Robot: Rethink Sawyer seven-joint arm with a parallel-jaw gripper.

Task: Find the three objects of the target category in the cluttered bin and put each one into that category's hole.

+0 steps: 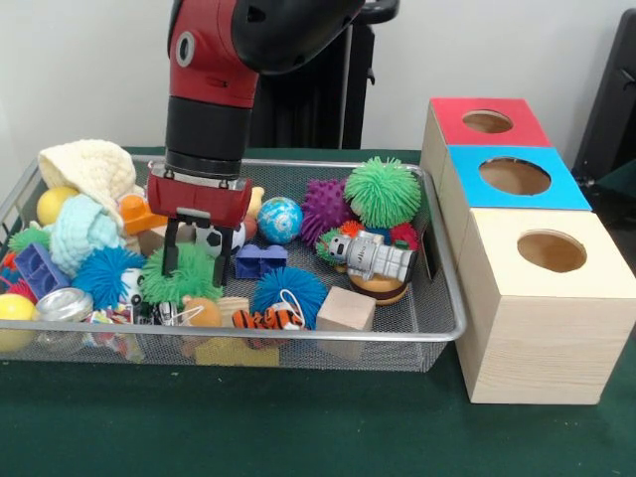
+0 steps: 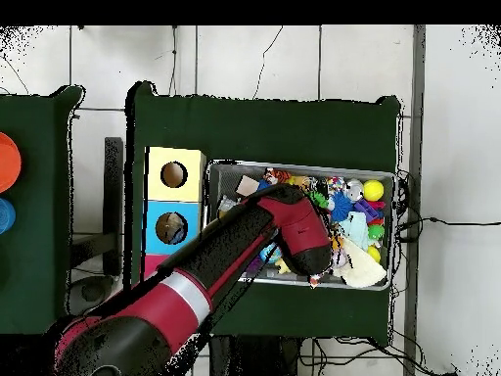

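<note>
Green table (image 1: 298,437) held wire bin (image 1: 442,298) full of toys. Three boxes (image 1: 542,308) with round holes (image 1: 552,250) stood just beside bin. Red arm (image 1: 209,89) reached down into bin. Claw (image 1: 198,266) was spread wide, empty, around green spiky ball (image 1: 184,278).

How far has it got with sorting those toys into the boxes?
One toy looks done: something shows inside the blue box's hole. The gripper hangs open over a green spiky ball in the bin, holding nothing. The rest of the sorting seems left.
</note>
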